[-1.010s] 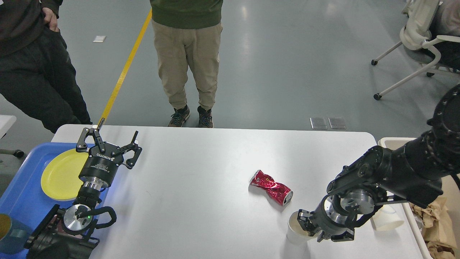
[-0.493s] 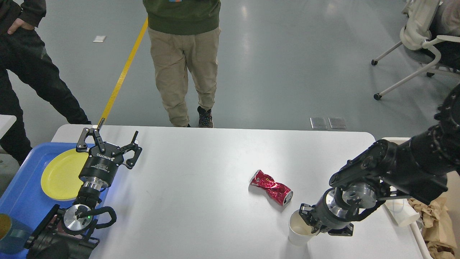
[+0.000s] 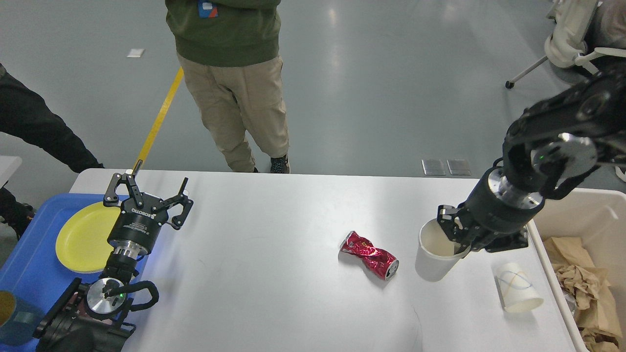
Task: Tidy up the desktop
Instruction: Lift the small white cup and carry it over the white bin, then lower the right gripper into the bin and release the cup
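The desktop [image 3: 274,293] fills the lower half of view, stiff & smooth, so light stuff will prob slide on it. Beige bin [image 3: 577,215] at 3 o'clock holds crumpled brown paper [image 3: 582,288], its right side cut off. Blue tray [image 3: 29,264] at 9 o'clock carries a yellow plate [image 3: 78,234]; its near corner is cut off too. Right gripper [image 3: 455,234] is closed on the rim of a white paper cup [image 3: 433,256], one finger inside; cup looks light & crushable, so rim pinch seems right; can't tell if it's clear of the table. Left gripper [image 3: 146,195] is spread wide, empty, at 9 o'clock. A second paper cup [image 3: 518,293] lies on its side at 4 o'clock, likely rolls. Crushed red can [image 3: 369,254] near centre: light, stiff, prob best pinched at its waist.
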You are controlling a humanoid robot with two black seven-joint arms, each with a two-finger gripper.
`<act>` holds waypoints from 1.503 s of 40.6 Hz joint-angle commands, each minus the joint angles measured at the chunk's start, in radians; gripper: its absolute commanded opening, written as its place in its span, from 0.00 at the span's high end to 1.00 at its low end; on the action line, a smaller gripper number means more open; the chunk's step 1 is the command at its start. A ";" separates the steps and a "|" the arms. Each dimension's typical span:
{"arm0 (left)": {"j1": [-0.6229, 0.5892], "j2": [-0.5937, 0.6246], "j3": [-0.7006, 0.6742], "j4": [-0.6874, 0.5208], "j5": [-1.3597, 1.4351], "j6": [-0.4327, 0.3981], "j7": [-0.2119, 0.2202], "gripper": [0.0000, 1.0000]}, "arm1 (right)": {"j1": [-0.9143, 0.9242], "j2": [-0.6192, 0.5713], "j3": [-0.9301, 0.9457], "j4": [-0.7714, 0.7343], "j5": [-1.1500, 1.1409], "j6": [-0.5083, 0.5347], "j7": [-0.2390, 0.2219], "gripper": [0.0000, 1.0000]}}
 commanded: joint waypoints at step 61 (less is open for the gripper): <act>0.000 0.000 0.000 0.000 0.000 0.001 0.000 0.04 | -0.412 -0.418 -0.300 -0.508 -0.175 0.013 0.169 1.00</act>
